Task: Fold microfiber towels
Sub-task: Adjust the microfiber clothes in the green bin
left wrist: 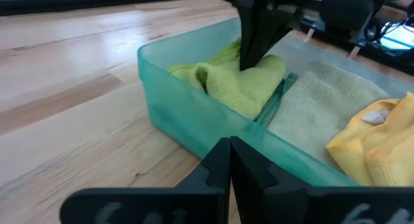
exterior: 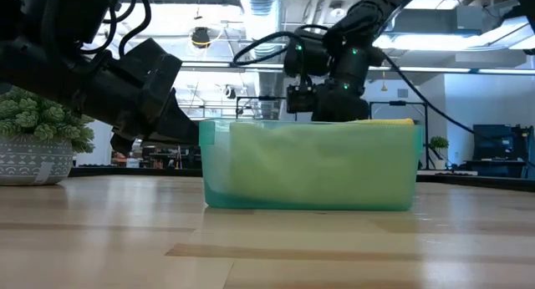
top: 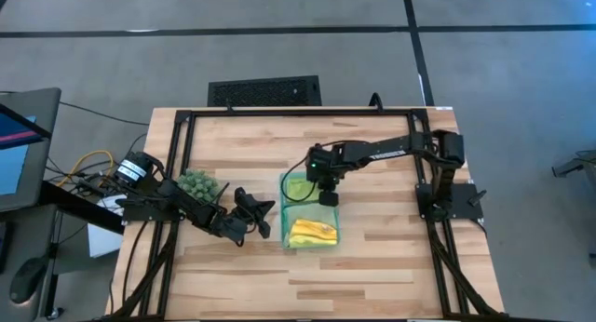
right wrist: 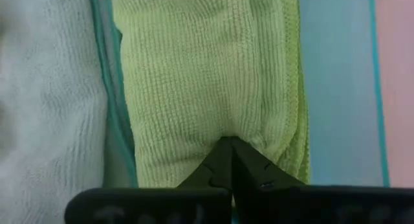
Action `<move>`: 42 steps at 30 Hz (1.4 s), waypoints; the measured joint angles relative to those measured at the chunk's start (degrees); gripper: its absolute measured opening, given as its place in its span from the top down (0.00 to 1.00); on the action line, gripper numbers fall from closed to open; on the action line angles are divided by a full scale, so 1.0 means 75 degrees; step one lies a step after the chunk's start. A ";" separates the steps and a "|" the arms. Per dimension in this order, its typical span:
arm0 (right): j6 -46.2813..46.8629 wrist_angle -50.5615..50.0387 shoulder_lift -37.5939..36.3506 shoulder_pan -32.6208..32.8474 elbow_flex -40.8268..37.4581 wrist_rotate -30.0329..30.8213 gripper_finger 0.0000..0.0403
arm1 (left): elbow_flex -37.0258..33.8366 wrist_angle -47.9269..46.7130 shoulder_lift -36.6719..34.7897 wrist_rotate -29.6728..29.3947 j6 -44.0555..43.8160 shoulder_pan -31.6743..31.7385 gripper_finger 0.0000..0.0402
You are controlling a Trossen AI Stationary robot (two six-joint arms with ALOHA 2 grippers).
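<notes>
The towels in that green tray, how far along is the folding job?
The towels look folded. The yellow towel and the pale sage towel lie folded in the teal tray. In hand: the right gripper has its jaws pinched on the lime green towel inside the tray. The left gripper waits shut beside the tray. All folding appears done.
</notes>
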 joint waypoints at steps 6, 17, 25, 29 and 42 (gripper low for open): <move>0.0035 -0.0161 -0.0734 -0.0064 0.0370 -0.0003 0.95 | 0.0000 0.0007 0.0000 -0.0003 0.0000 0.0000 1.00; 0.0343 0.2885 0.0345 0.0316 0.0341 -0.1360 0.96 | 0.0000 0.0004 0.0000 -0.0006 -0.0003 0.0001 1.00; 0.0323 0.3378 0.1319 0.0370 0.0731 -0.0178 0.95 | 0.0003 0.0048 0.0000 -0.0009 -0.0003 0.0001 1.00; 0.0241 0.3062 0.0836 0.0382 0.0695 -0.0250 0.95 | 0.0012 0.0053 0.0000 -0.0009 0.0032 0.0001 1.00; 0.0451 0.1636 0.0566 0.0202 0.0670 -0.0217 0.94 | 0.0015 -0.0017 0.0000 -0.0009 0.0035 0.0001 1.00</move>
